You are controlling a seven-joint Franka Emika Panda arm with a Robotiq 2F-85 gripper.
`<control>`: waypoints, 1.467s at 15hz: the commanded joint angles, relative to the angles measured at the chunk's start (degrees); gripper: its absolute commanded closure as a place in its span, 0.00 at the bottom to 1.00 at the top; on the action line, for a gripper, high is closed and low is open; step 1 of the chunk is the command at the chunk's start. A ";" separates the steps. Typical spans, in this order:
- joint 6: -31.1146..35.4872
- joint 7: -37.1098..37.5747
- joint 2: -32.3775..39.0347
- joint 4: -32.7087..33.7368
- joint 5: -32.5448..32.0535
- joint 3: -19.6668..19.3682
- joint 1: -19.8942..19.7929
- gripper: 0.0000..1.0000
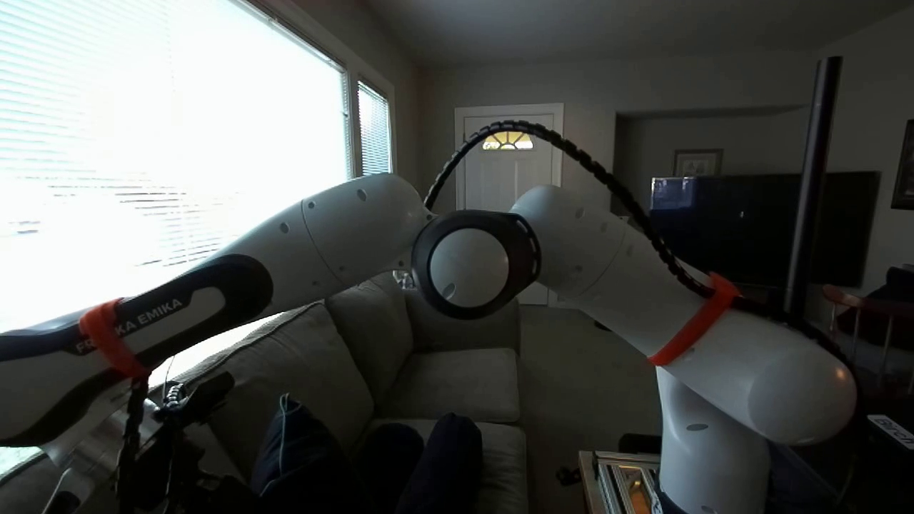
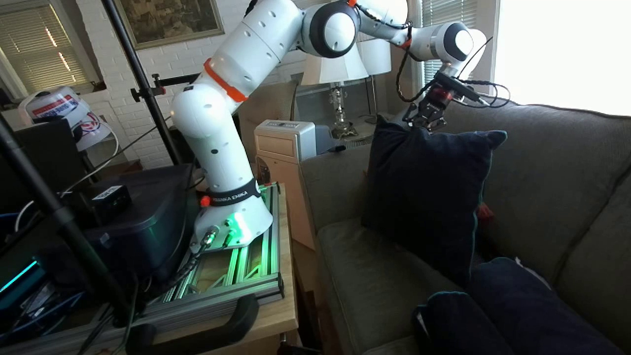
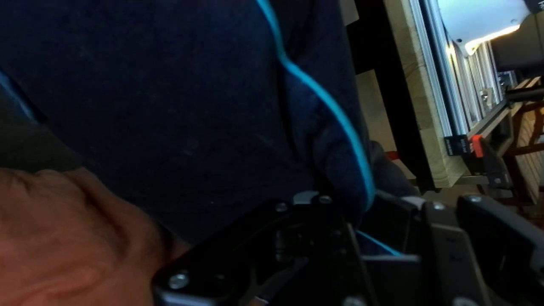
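Navy cloth covers the pillow (image 2: 424, 192), and the jaws are clamped on its upper edge; in the wrist view they stand nearly together, with a fold of the cover and its teal piping (image 3: 333, 104) caught between them. The pillow is held upright and tilted above the seat of a grey sofa (image 2: 365, 276), its lower part reaching down there; whether it carries any weight on the seat cannot be told. Just beside the pillow is the sofa's armrest (image 2: 333, 182). A second dark blue pillow (image 2: 456, 320) and a third pillow (image 2: 537, 310) lie near its lower corner. In the wrist view a rust-red cloth (image 3: 72, 242) shows close beside it. Behind the pillow, in an exterior view, stands a white-shaded lamp (image 2: 330, 71). Well apart from the pillow, the robot's base (image 2: 236, 219) sits on a wooden surface (image 2: 281, 310).
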 commanded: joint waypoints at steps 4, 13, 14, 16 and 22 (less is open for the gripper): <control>-3.13 -1.71 -0.73 0.27 -0.69 1.04 3.30 0.98; 0.35 -1.62 -0.66 -2.61 0.38 2.42 6.40 0.98; 1.22 -0.90 -0.43 -2.88 1.02 2.66 6.35 0.98; 3.55 0.17 0.24 -3.29 2.47 3.15 6.18 0.98; 13.03 4.22 0.93 -6.13 5.12 3.52 6.13 0.64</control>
